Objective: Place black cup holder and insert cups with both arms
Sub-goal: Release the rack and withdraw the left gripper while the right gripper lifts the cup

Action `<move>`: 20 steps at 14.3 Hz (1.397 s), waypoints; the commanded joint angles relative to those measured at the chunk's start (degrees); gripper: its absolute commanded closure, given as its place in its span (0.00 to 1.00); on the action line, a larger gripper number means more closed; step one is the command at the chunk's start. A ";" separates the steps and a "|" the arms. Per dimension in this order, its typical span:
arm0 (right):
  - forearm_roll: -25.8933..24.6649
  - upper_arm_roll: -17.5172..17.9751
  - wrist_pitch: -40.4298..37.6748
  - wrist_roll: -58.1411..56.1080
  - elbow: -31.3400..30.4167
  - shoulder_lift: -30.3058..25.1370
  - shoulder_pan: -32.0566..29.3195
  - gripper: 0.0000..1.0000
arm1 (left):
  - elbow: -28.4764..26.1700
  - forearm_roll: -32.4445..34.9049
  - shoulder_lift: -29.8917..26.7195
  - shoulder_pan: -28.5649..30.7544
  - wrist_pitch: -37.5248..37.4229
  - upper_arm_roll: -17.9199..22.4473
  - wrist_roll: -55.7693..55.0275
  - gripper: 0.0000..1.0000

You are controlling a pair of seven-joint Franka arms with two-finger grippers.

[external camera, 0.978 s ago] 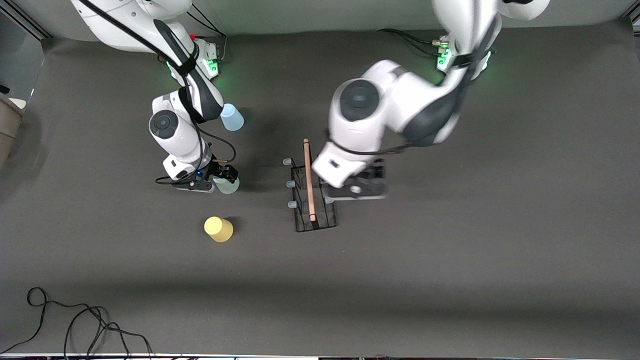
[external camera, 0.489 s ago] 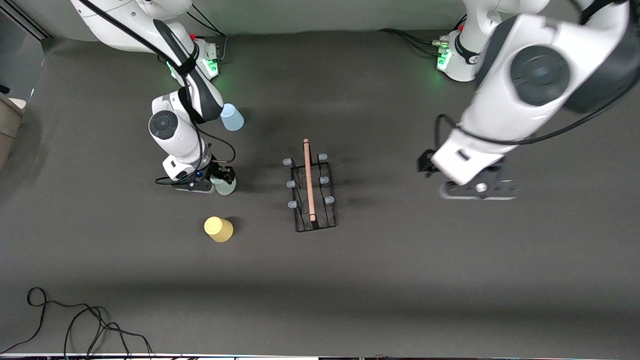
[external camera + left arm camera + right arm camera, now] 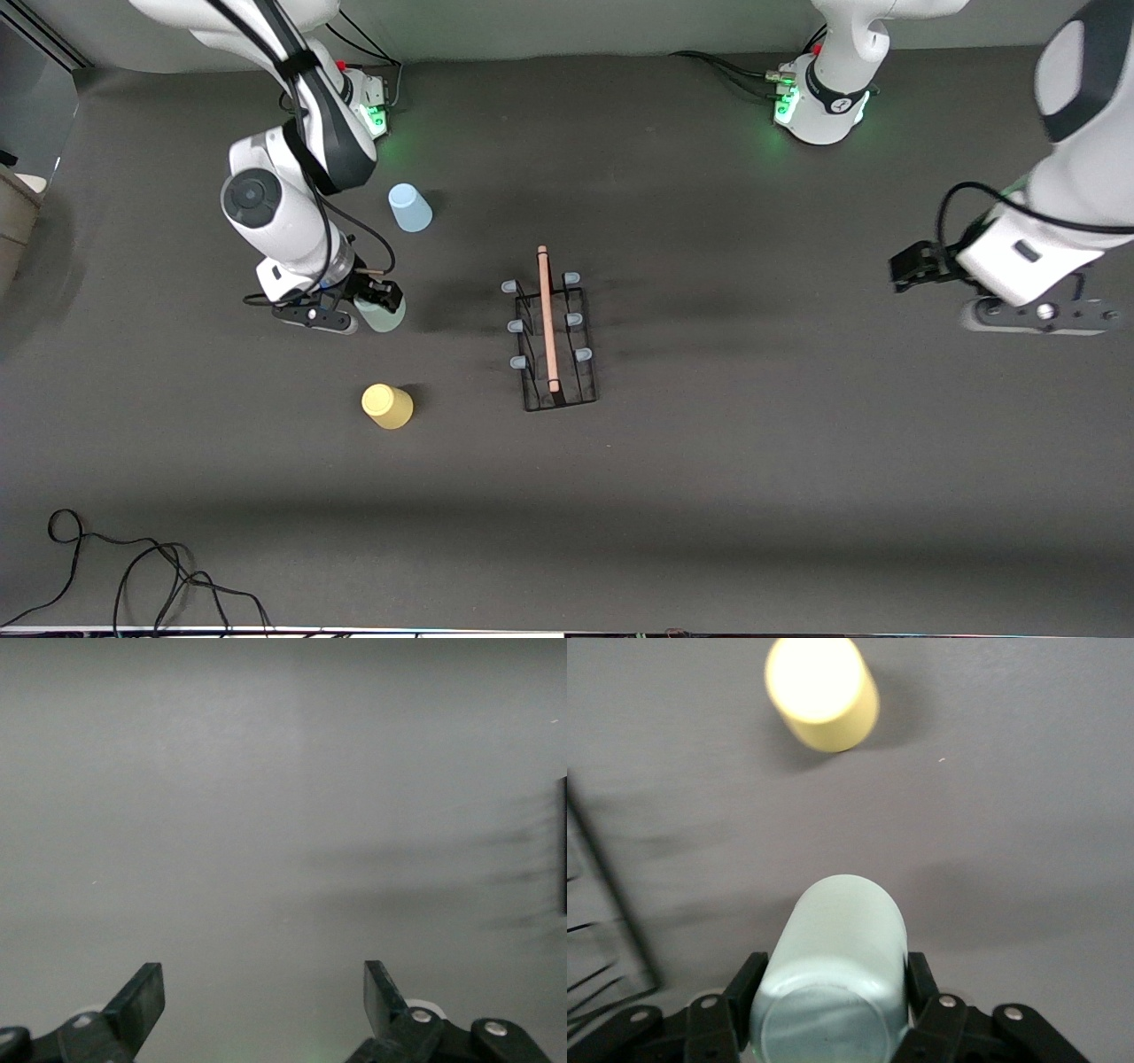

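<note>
The black cup holder (image 3: pixel 559 402) stands mid-table, its wooden rod (image 3: pixel 547 319) on top and its pegs bare; one edge of it shows in the right wrist view (image 3: pixel 609 895). My right gripper (image 3: pixel 379 299) (image 3: pixel 830 985) is shut on the pale green cup (image 3: pixel 384 314) (image 3: pixel 834 966), gripping its sides well above the table, toward the right arm's end. The yellow cup (image 3: pixel 387 406) (image 3: pixel 822 693) stands upside down, nearer the front camera. Upside down too, the light blue cup (image 3: pixel 410 207) is near the right arm's base. My left gripper (image 3: pixel 905 266) (image 3: pixel 263 994) hangs open and holds nothing, over bare table at the left arm's end.
A loose black cable (image 3: pixel 133 571) lies at the table's front edge toward the right arm's end. The two green-lit arm bases (image 3: pixel 819 99) (image 3: pixel 368 111) stand along the edge farthest from the front camera.
The left arm swung away from the cup holder to its own end of the table, gripper still open. The right gripper shut on the green cup and lifted it clear of the table.
</note>
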 commanded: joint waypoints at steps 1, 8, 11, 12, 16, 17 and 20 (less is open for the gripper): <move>1.85 -0.10 -8.28 7.85 9.40 1.02 3.22 1.00 | -3.84 -0.88 -3.17 3.71 1.45 -0.46 2.29 0.00; 1.85 -0.19 -8.57 25.52 20.57 9.18 13.59 1.00 | 2.30 -2.02 -2.47 5.30 -2.95 -0.99 1.07 0.00; 1.67 -0.27 -7.96 27.30 21.73 11.21 15.71 1.00 | 2.66 -2.11 -2.38 5.39 -3.13 -0.99 1.33 0.00; 1.50 -0.27 -7.52 27.47 21.73 11.39 15.80 1.00 | 2.66 -2.11 -2.38 5.30 -3.21 -0.99 1.24 0.00; 1.15 -0.45 -5.76 29.23 21.64 13.93 17.64 1.00 | 2.57 -2.11 -2.38 5.30 -3.30 -0.81 1.24 0.00; 1.15 -0.45 -5.32 29.23 21.64 14.73 18.08 1.00 | 2.49 -2.11 -2.38 5.30 -3.39 -0.81 1.07 0.00; 0.71 -0.45 -4.26 29.23 21.47 16.40 18.35 0.89 | 2.49 -2.29 -2.29 5.30 -3.39 -0.72 1.07 0.00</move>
